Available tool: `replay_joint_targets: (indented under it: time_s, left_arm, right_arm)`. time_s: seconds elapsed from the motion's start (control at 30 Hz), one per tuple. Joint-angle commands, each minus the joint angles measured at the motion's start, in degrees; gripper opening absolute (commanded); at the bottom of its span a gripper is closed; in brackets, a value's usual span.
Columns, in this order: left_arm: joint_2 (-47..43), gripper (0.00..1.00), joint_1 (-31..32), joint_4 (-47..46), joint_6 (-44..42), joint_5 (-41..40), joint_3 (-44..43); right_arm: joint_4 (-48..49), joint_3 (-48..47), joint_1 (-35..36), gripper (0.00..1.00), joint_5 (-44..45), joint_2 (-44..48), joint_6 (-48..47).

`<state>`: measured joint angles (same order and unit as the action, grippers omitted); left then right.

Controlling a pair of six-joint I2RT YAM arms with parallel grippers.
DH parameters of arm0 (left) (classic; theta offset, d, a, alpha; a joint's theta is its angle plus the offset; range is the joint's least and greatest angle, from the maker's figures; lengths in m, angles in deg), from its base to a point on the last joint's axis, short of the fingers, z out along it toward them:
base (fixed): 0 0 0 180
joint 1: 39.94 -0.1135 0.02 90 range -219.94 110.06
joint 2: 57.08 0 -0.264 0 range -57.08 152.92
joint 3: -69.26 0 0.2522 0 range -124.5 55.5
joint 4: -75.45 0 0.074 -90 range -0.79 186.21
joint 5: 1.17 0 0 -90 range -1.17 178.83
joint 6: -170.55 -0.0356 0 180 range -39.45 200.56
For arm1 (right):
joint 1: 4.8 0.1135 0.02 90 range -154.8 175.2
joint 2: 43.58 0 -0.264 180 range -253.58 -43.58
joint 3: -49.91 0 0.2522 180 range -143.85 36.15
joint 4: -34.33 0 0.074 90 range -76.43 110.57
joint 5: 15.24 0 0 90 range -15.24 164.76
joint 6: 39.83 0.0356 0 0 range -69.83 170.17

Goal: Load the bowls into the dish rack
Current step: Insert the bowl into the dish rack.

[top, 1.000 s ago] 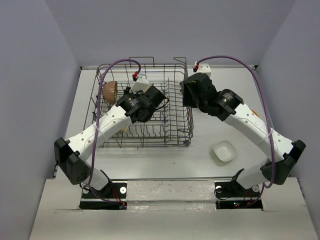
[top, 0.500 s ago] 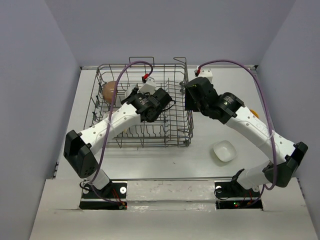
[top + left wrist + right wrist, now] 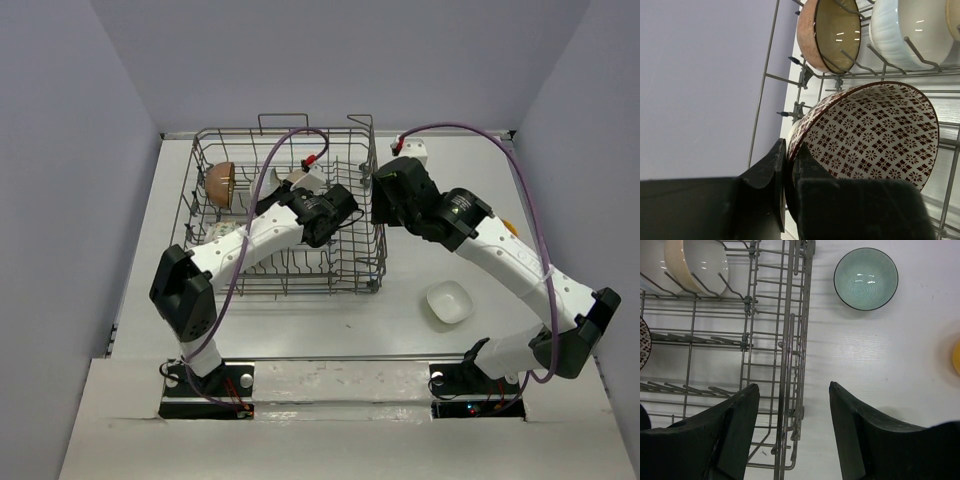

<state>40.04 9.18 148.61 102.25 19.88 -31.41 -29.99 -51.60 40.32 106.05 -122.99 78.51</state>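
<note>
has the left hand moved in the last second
Yes. In the top view the left hand, shut on the patterned bowl, has shifted right across the dish rack, toward its right wall.

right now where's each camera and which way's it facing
Top: above, behind the arm bases, looking down on the dish rack, left arm and right arm.
Left wrist: inside the rack, facing the patterned bowl its left gripper pinches.
Right wrist: straight down past the open right gripper at a teal bowl.
Top and left wrist share the brown bowl.

I read bright, even, diffuse light from overhead. Shadows on the table [image 3: 330,320] are faint. Small glare streaks mark the brown bowl [image 3: 832,30]. The left gripper [image 3: 789,156] renders dark and soft-focused.
</note>
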Motion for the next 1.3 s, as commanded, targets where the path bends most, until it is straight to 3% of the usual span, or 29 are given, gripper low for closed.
replay_joint_targets:
  time_s: [0.0, 1.27]
  left_arm:
    - [1.0, 0.00, 1.1, 2.7, 2.8, -6.5, -3.8]
    - [11.0, 0.00, 2.6, 5.1, 5.2, -8.1, -1.9]
  right_arm:
    - [1.3, 0.6, 0.2, 0.64, -0.2, 2.3, 0.5]
    - [0.5, 2.8, 0.2, 0.64, -1.6, 6.4, -0.7]
